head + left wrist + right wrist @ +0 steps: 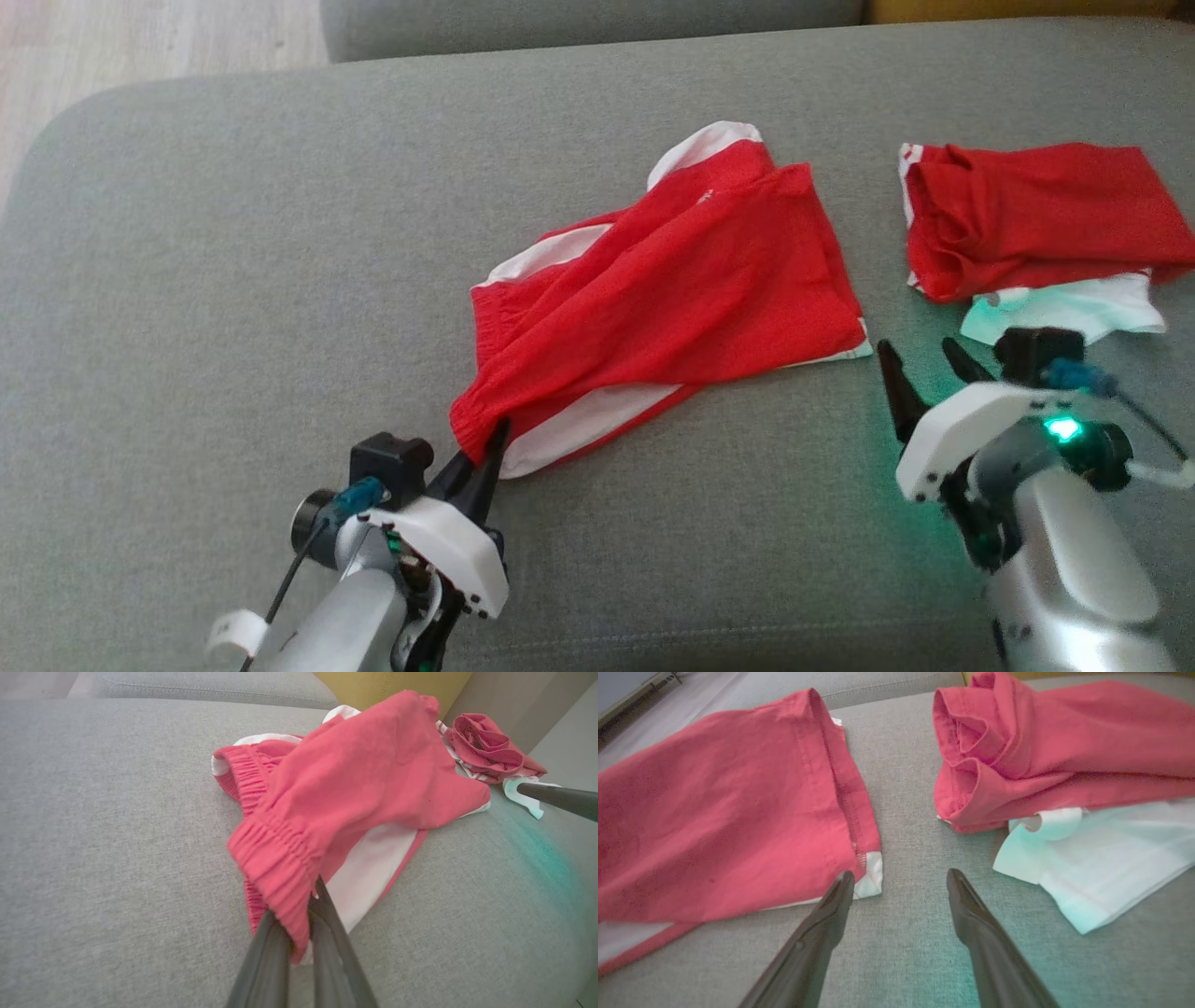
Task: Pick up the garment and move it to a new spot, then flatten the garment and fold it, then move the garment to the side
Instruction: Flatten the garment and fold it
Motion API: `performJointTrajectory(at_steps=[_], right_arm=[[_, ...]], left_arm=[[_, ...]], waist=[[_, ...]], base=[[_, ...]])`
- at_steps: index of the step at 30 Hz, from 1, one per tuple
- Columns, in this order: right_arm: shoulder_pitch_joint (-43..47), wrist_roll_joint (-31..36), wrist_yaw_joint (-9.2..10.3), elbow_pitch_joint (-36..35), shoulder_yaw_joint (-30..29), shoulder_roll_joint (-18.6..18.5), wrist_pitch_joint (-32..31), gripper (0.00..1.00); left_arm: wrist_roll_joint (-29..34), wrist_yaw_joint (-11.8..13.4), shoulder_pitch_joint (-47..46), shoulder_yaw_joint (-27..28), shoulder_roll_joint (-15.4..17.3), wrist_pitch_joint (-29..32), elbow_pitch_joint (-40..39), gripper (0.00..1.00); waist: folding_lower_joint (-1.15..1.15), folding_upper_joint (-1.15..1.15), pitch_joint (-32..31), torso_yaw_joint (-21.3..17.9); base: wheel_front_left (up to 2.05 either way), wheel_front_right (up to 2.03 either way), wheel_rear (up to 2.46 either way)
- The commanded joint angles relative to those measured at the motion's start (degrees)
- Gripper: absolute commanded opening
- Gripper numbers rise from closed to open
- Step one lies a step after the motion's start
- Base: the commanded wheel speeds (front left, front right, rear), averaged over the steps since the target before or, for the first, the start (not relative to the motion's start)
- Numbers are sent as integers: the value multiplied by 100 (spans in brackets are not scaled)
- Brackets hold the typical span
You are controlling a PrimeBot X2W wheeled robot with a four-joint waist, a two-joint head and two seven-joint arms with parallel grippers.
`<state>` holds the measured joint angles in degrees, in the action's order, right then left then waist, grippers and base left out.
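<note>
The garment (672,299) is a pair of red shorts with white side panels, lying rumpled in the middle of the grey sofa seat (233,280). My left gripper (492,439) is shut on its elastic waistband corner at the near left; the left wrist view shows the gathered waistband (275,858) pinched between the two dark fingers (327,933). My right gripper (920,362) stands open just right of the shorts' hem corner (871,879), its fingertips resting low over bare cushion, holding nothing.
A second red garment (1036,215) lies bunched at the right on top of a pale white-mint cloth (1074,313), close to my right gripper. The sofa backrest (579,23) runs along the far edge, with wooden floor (140,47) beyond the left corner.
</note>
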<state>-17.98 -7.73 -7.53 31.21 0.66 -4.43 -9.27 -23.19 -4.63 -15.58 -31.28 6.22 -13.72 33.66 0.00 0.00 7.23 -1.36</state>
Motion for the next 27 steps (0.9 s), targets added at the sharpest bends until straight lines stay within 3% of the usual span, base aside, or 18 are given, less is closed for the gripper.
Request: performJointTrajectory(at_steps=[1, 7, 13, 24, 25, 26, 27], right_arm=[[-338, -251, 4, 20, -10, 36, -38, 100], [-814, -1029, 4, 745, -280, 138, -209, 100], [-1079, -1643, 4, 1250, -80, 153, -235, 100], [-1300, -1877, 4, 1800, 408, 155, -125, 100], [-1320, -1881, 4, 1837, 436, 155, -122, 59], [-1338, -1884, 4, 1873, 459, 155, -116, 5], [-1360, -1878, 4, 1903, 476, 155, -108, 0]], left_arm=[[59, -26, -271, 129, 52, -76, -192, 0], [87, -25, -315, 57, 52, -77, -293, 0], [100, -22, -377, -20, 45, -45, -354, 0], [65, 13, -415, -78, 60, -29, -392, 0], [61, 14, -423, -80, 64, -29, -390, 0], [57, 15, -430, -84, 67, -27, -387, 0], [54, 15, -439, -88, 72, -25, -382, 0]], waist=[[0, 0, 52, 67], [0, 0, 125, 170], [0, 0, 171, 259], [0, 0, 210, 268], [0, 0, 209, 267], [0, 0, 204, 267], [0, 0, 199, 265]], base=[[0, 0, 0], [0, 0, 0], [0, 0, 0], [0, 0, 0], [0, 0, 0], [0, 0, 0], [0, 0, 0]])
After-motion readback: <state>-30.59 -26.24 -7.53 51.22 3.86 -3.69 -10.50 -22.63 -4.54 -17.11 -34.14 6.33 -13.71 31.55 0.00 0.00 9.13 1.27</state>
